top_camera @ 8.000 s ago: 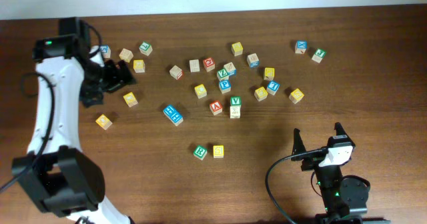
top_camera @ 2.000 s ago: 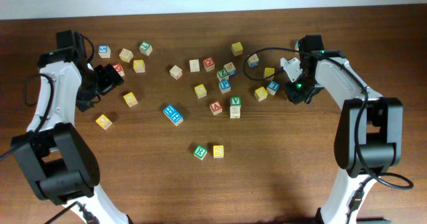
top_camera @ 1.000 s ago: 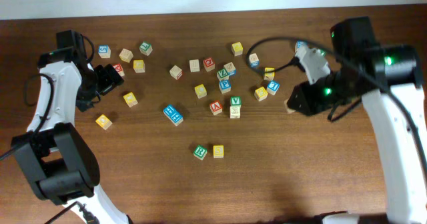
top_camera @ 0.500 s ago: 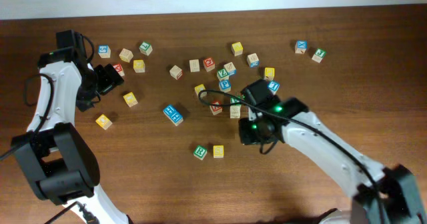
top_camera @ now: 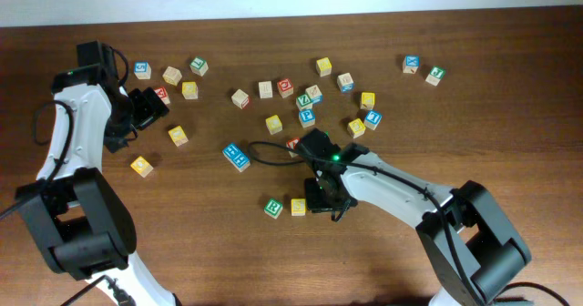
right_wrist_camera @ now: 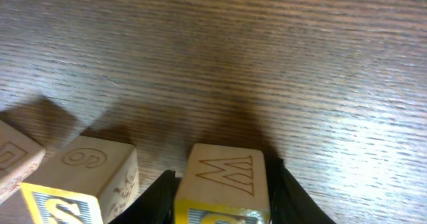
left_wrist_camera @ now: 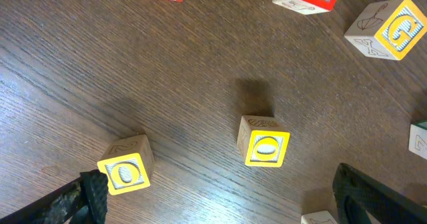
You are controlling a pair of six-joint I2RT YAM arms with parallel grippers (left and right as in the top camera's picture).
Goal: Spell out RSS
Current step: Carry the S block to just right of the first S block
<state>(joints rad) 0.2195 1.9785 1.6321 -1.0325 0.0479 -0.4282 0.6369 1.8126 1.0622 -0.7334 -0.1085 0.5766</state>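
A green R block (top_camera: 273, 207) and a yellow S block (top_camera: 298, 207) lie side by side at the front middle of the table. Just right of them my right gripper (top_camera: 321, 198) is down at the table and hides what it holds from above. In the right wrist view the right gripper (right_wrist_camera: 222, 187) is shut on a yellow-faced block (right_wrist_camera: 225, 171) with a W carved on its side, beside the S block (right_wrist_camera: 80, 181). My left gripper (top_camera: 146, 107) hangs open at the far left; its wrist view shows the left gripper (left_wrist_camera: 220, 201) above two yellow O blocks (left_wrist_camera: 127, 173) (left_wrist_camera: 267, 147).
Several loose letter blocks are scattered over the back middle, among them a blue pair (top_camera: 236, 156) and a red block (top_camera: 285, 87). Two more blocks (top_camera: 412, 64) (top_camera: 435, 74) sit at the back right. A yellow G block (left_wrist_camera: 393, 27) lies near the left gripper.
My right arm has swung from the right side of the table to the front middle and come down beside the S block with a block in its jaws. The left arm has come down and a little sideways.
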